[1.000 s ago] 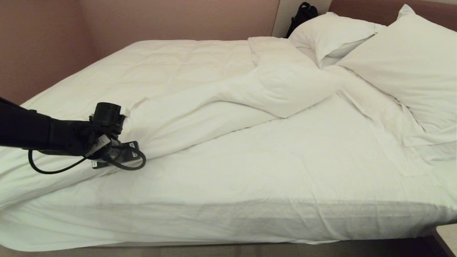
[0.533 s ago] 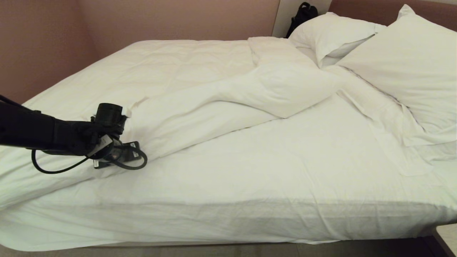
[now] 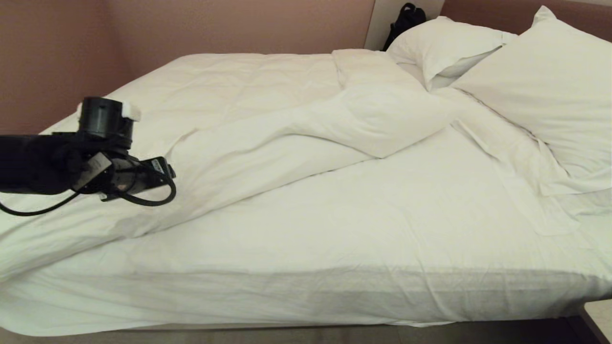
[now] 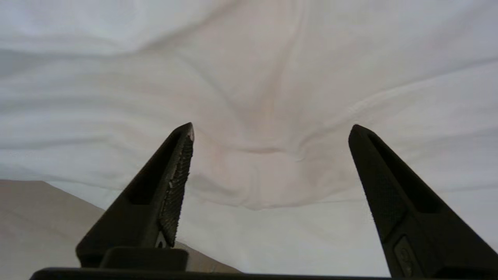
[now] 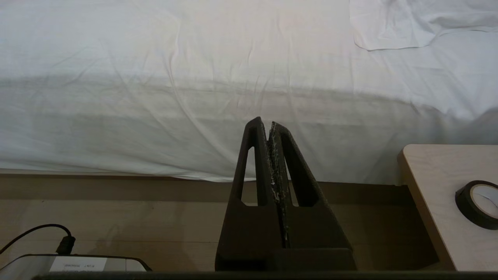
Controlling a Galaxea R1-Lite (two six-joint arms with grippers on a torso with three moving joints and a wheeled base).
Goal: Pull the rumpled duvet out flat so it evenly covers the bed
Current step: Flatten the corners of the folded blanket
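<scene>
- The thick, puffy white duvet [image 3: 267, 119] lies bunched diagonally across the far and left part of the low white-sheeted bed [image 3: 334, 296], leaving the near right mattress bare.
- It looks soft, bulky and light; likely to slide and sag when dragged.
- Best hold: the folded edge near the middle [image 3: 377, 154].
- Left gripper [image 4: 268, 130] hovers released, jaws wide, over the duvet's left end.
- Right gripper [image 5: 269, 123] clenched, empty, parked by the bed's near side.

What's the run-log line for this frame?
left claw: open, above duvet, holding nothing | right claw: shut, parked low by bed side | duvet: bunched diagonally, sheet exposed
</scene>
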